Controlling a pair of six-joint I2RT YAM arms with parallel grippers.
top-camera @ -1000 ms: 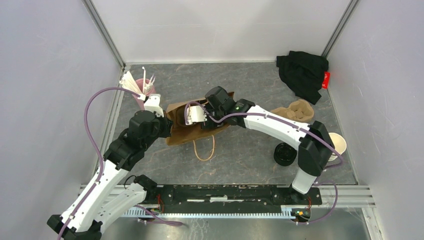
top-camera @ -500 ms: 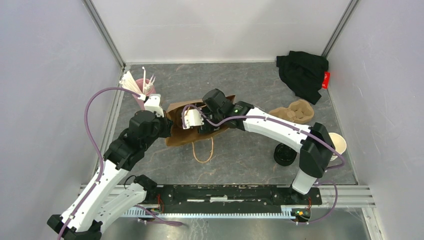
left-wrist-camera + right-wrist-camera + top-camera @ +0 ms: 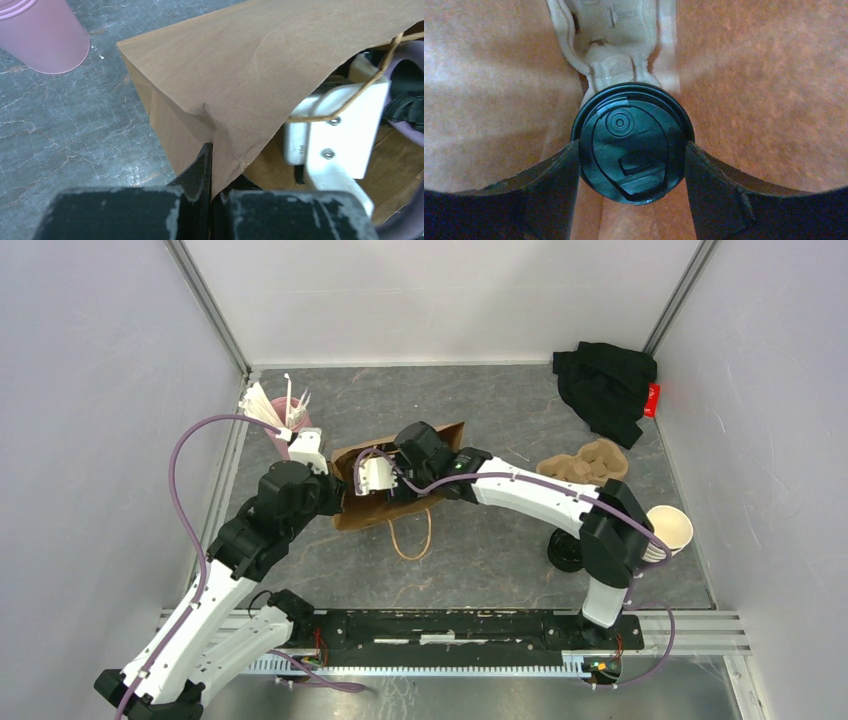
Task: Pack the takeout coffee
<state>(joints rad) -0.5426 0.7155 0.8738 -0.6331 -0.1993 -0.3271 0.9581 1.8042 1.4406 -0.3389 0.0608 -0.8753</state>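
The takeout coffee (image 3: 626, 130) shows its round black lid in the right wrist view, inside the brown paper bag (image 3: 764, 75). My right gripper (image 3: 631, 155) is shut on it, one finger pressed against each side of the lid. Beyond the cup, a pulp cup carrier (image 3: 616, 45) lies in the bag. From above, the bag (image 3: 352, 512) stands upright with my right wrist (image 3: 375, 477) reaching into its mouth; the cup is hidden there. My left gripper (image 3: 212, 160) is shut on the bag's upper edge (image 3: 240, 100), holding the mouth up.
A pink cup (image 3: 285, 420) with white utensils stands left of the bag. At the right are a second pulp carrier (image 3: 590, 462), a stack of black lids (image 3: 568, 550) and lidless cups (image 3: 668, 528). A black cloth (image 3: 605, 385) lies at the back right. The bag's cord handle (image 3: 408, 535) trails forward.
My right arm has moved left, carrying the cup deeper into the bag's mouth. The left gripper has kept its hold on the bag's edge.
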